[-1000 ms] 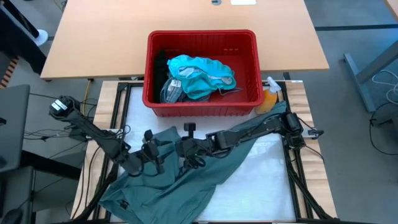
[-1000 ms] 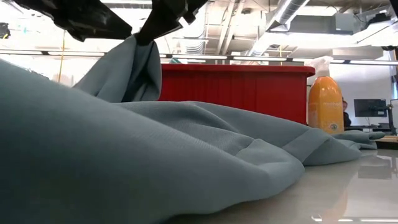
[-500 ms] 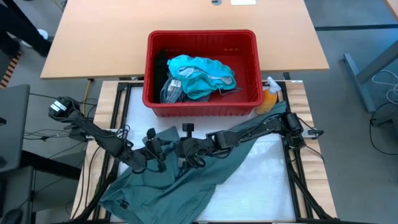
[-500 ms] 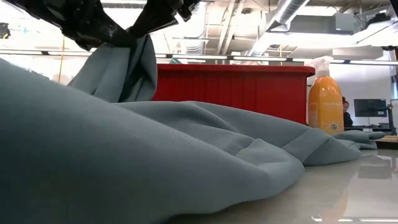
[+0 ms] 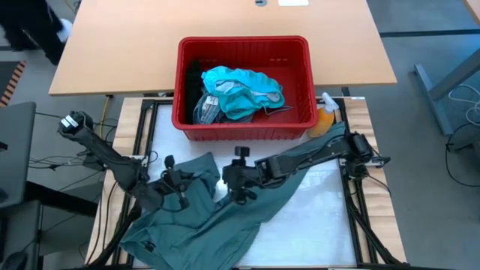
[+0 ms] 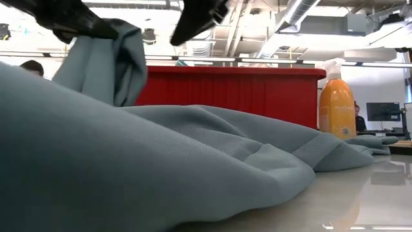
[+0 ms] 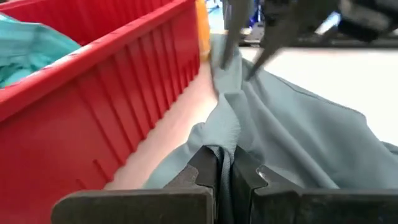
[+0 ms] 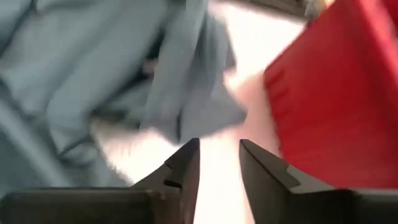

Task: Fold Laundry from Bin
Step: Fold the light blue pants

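A: Where is the grey-green garment point(image 5: 225, 217)?
B: Spread on the surface point(image 5: 322, 206) in front of the red bin point(image 5: 244, 124).
A: The left tool point(image 7: 224, 171)?
B: Clamped on a raised fold.
A: The right tool point(image 8: 219, 165)?
B: Fingers apart, holding nothing, just beside the cloth.

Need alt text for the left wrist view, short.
The left gripper is shut on a fold of the grey-green garment, lifted beside the red bin. The right gripper hangs open just beyond, at the same cloth.
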`<action>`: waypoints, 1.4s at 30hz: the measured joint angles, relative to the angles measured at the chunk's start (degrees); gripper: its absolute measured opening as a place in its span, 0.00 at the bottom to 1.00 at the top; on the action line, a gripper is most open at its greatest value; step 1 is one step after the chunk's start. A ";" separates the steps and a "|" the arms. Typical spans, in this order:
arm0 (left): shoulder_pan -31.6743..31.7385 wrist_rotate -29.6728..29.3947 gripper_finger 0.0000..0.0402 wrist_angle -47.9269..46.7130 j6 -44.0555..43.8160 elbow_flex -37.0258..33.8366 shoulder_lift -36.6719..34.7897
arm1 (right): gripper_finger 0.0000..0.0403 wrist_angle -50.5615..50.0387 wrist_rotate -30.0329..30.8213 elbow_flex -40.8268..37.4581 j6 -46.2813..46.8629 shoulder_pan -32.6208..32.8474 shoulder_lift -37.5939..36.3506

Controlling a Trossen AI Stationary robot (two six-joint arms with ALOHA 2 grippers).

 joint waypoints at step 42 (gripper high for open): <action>-11.44 24.34 0.00 -18.34 -18.16 -0.01 -9.31 | 0.05 13.51 -3.28 -12.44 -3.49 -9.89 9.66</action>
